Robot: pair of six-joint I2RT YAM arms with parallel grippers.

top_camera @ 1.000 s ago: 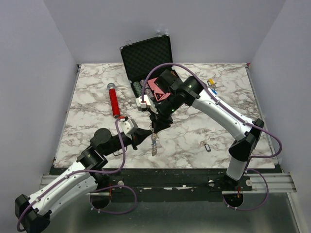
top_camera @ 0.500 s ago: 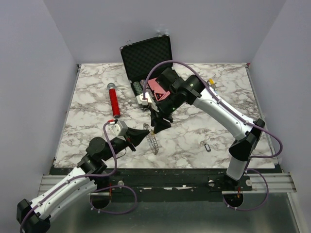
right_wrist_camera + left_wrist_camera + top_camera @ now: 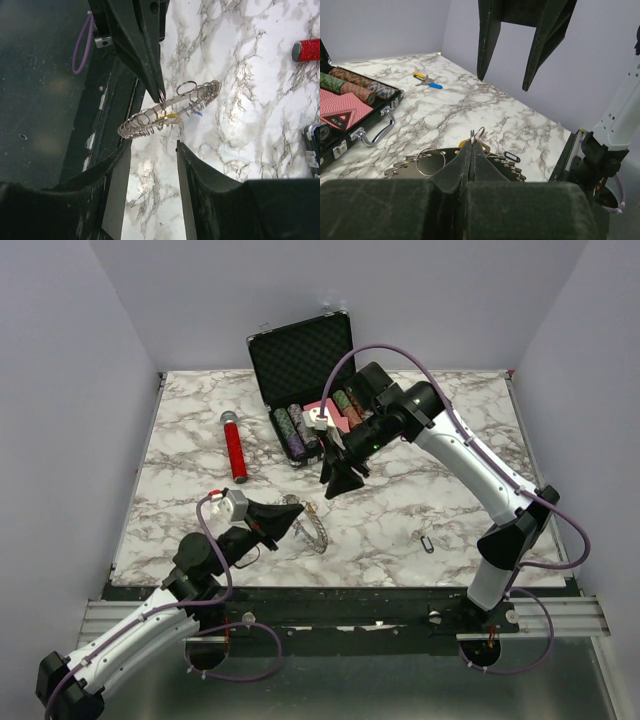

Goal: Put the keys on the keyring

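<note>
Keyring (image 3: 170, 112): springy metal loop; wire coils run all round it; likely weighty, slippery, jingly; loop flexes, so best hold is coil itself, not dangling rings.
Left pincer (image 3: 160, 94) clamped together on keyring's upper edge; keyring hangs tilted, near side of open case (image 3: 300, 370), toward arm bases.
Look: silver, toothed-wheel outline; yellow tag (image 3: 169, 116) amid coils.
Right pincer (image 3: 343, 480) apart, empty, between case and keyring.
Black-tagged key (image 3: 427, 541) flat on bench (image 3: 190, 510), well apart from case.
</note>
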